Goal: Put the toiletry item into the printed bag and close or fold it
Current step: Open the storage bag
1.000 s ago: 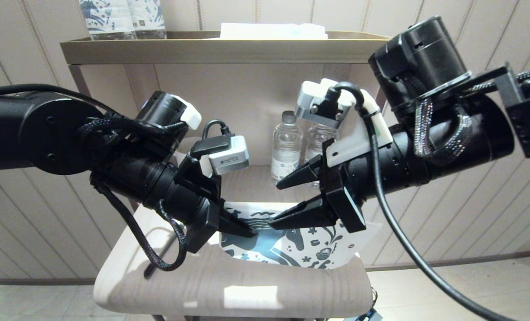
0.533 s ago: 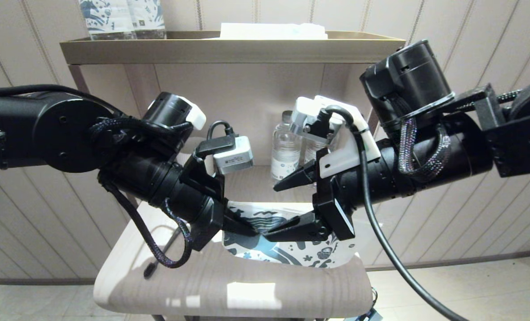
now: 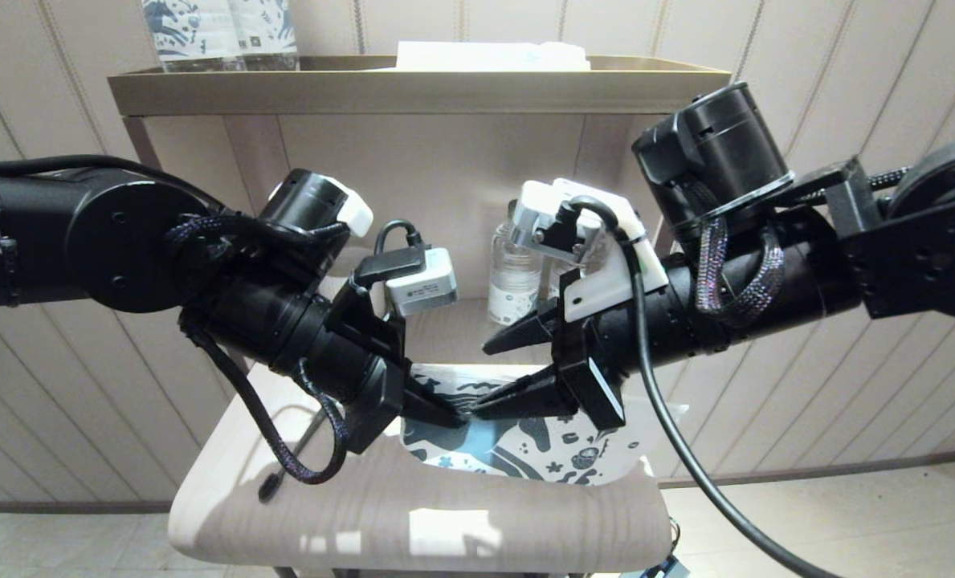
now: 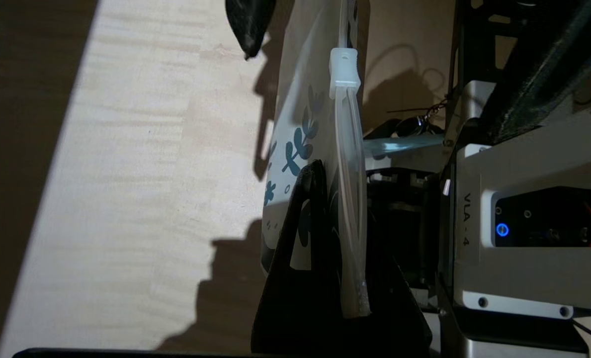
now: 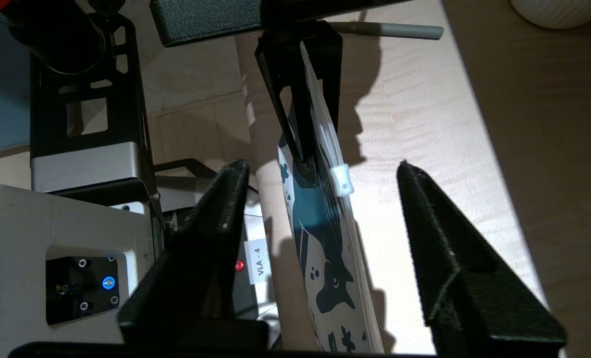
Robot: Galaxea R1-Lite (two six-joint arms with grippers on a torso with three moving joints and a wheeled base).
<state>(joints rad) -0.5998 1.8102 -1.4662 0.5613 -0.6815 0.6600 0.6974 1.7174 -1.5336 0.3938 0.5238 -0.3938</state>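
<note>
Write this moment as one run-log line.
left gripper: shut on printed bag | right gripper: open, straddling bag's slider | toothbrush: on table, outside bag

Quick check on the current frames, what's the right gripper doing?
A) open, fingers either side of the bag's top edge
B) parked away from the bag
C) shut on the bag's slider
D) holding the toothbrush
A: in the right wrist view the right gripper has its fingers spread apart with the bag edge and its white slider between them, while the left gripper pinches the bag.
</note>
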